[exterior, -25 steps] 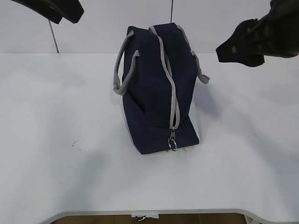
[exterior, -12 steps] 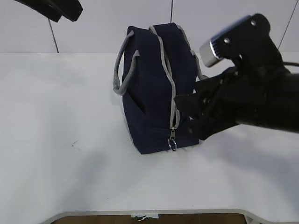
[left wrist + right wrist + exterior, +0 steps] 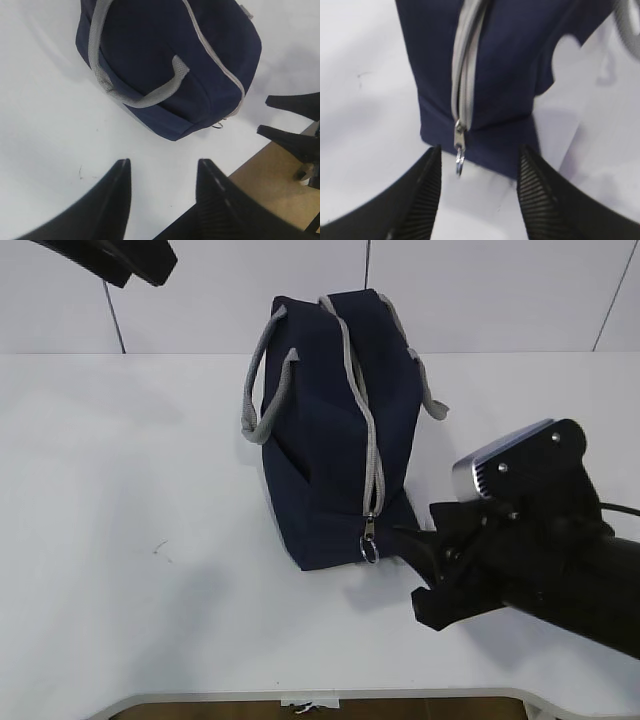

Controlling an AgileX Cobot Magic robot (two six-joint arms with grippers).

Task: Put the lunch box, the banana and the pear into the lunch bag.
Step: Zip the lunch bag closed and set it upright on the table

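The navy lunch bag (image 3: 330, 420) stands unzipped on the white table, grey handles hanging at its sides; it also shows in the left wrist view (image 3: 170, 60) and the right wrist view (image 3: 505, 65). Its zipper pull with a metal ring (image 3: 370, 545) hangs at the near end, and shows in the right wrist view (image 3: 459, 155). My right gripper (image 3: 412, 565) is open, low over the table just in front of that end, the pull between its fingers (image 3: 479, 152). My left gripper (image 3: 162, 167) is open and empty, high at the far left. The lunch box, banana and pear are not visible.
The table's front edge (image 3: 320, 698) runs close below the right arm. A small dark mark (image 3: 160, 548) lies on the table left of the bag. A white wall stands behind the table.
My right arm has swung down from the upper right to the table in front of the bag's near end. The left arm and the bag have not moved.
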